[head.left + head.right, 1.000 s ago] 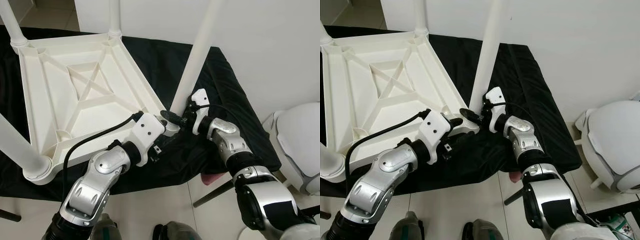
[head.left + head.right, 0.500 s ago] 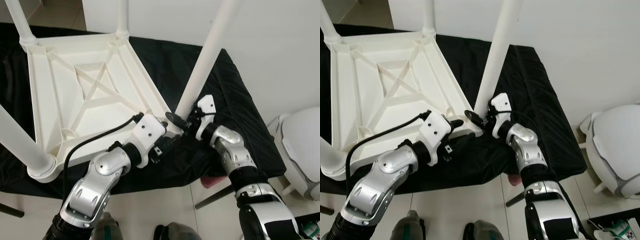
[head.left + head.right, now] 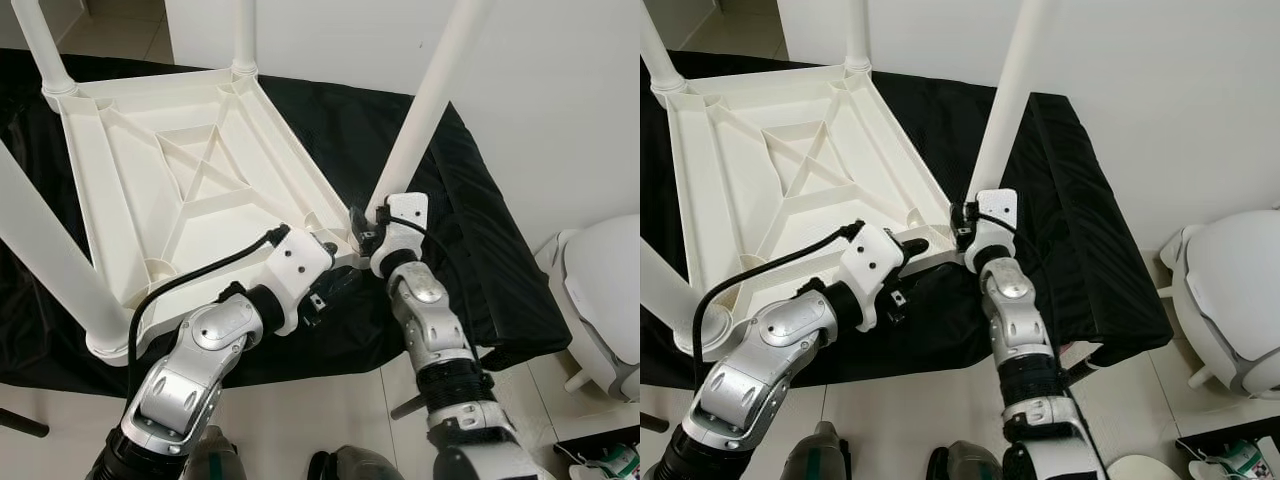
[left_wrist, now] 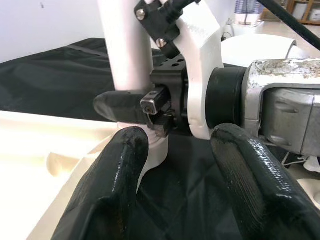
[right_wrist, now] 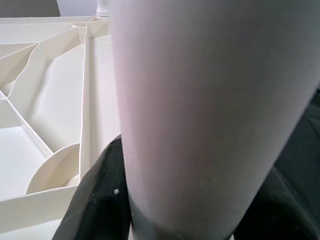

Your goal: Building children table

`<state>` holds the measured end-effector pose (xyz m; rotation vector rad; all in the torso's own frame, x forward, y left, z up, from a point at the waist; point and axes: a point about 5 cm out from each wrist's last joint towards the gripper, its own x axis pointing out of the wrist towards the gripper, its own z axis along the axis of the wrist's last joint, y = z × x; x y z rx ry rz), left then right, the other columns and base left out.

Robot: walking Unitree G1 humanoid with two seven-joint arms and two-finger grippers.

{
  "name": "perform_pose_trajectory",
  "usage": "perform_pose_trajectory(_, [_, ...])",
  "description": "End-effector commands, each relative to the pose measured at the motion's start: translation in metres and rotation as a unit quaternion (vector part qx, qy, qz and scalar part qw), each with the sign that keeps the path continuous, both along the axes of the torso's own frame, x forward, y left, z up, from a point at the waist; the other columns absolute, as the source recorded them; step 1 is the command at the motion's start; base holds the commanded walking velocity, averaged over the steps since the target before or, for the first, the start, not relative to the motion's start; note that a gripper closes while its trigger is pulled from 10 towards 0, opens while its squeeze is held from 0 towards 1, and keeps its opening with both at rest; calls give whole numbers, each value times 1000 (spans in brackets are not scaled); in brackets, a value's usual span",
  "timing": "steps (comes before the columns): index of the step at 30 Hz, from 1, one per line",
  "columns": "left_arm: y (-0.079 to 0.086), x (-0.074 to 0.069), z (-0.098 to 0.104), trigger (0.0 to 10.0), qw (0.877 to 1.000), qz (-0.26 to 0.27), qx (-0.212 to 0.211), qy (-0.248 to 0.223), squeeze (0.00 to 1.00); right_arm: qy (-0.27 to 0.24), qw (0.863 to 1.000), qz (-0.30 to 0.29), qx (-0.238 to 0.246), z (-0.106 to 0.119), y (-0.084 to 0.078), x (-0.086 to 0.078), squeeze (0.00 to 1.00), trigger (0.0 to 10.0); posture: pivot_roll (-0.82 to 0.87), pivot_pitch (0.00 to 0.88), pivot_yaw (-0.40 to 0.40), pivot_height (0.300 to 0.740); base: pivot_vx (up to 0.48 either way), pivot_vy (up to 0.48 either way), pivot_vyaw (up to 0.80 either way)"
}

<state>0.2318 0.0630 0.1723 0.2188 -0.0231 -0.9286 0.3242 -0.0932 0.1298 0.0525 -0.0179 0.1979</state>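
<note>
While the upturned white tabletop (image 3: 180,190) lies on the black cloth (image 3: 470,200), the right pincer (image 3: 368,222) clamps the near-corner leg (image 3: 425,110) at its base, left pincer (image 4: 172,165) released beside it; rigid, light, slick plastic, best gripped low.

I can't read any text, label, brand or number from here. Nothing legible stands on any part I see.

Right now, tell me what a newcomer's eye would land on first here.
A white plastic children's table lies upside down on a black cloth, its ribbed underside facing up and its legs pointing upward. At its near right corner, the right tool is clamped around the base of a white leg, while the left tool sits open just beside that corner.
</note>
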Motion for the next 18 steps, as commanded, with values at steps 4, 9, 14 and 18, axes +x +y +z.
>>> perform_pose_trajectory(4, [-3,0,-1,10000,1000,4,0,0,0,35,999,19,-19,-13,4,-7,0,10000,8,0,-125,740,0,0,0])
perform_pose_trajectory(9, [-3,0,-1,10000,1000,8,-1,-1,0,37,999,26,-7,-11,4,-11,1000,10000,11,0,-130,740,0,0,0])
perform_pose_trajectory(14, [-2,0,-1,10000,1000,9,0,-1,0,21,998,56,19,-3,5,-14,1000,10000,13,0,-132,740,0,0,0])
perform_pose_trajectory(18, [-1,1,-1,10000,1000,10,1,-1,0,5,995,90,30,3,3,-15,1000,10000,12,0,-131,740,0,0,0])
